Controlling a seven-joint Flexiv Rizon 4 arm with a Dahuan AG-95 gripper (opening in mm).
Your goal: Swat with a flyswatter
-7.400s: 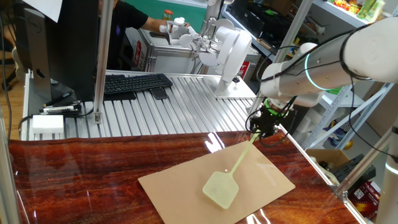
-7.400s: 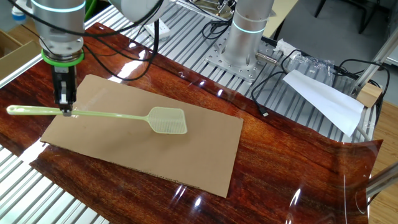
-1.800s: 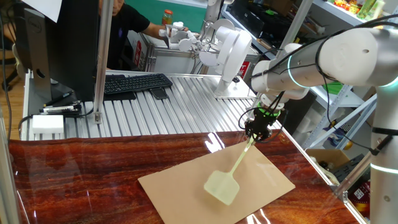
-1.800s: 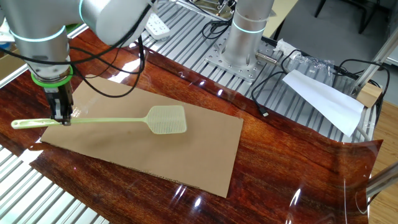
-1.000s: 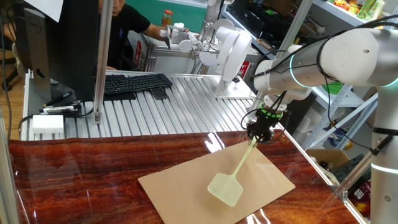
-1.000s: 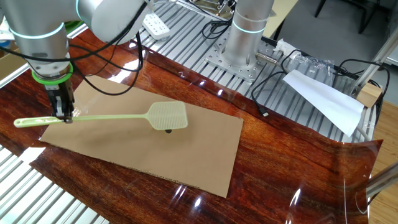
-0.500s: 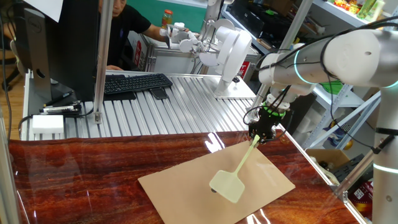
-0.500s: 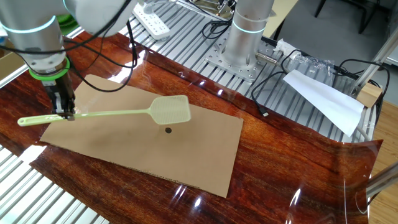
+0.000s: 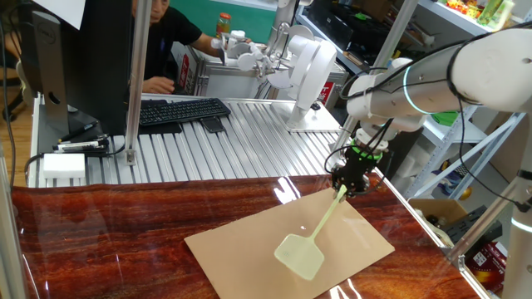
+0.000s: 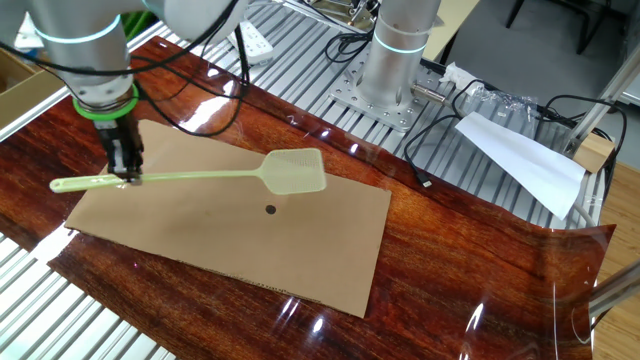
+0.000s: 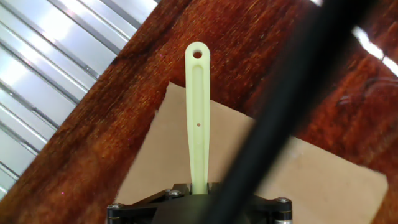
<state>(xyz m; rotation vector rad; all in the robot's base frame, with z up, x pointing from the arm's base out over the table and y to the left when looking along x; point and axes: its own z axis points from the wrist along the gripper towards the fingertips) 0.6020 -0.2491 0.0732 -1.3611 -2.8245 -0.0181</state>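
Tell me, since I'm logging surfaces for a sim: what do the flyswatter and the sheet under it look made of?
Flyswatter: likely plastic, pale yellow-green, smooth moulded handle, mesh head. Sheet: probably cardboard, matte tan, flat, no shine.

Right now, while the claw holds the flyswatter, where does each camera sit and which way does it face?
One fixed view: at one end of the table, facing a keyboard; arm and claw show at right.
The other fixed view: high, facing the arm's base; claw at left.
Hand view: on the hand, looking down past the claw at the flyswatter handle.
All share the flyswatter and the brown mat.
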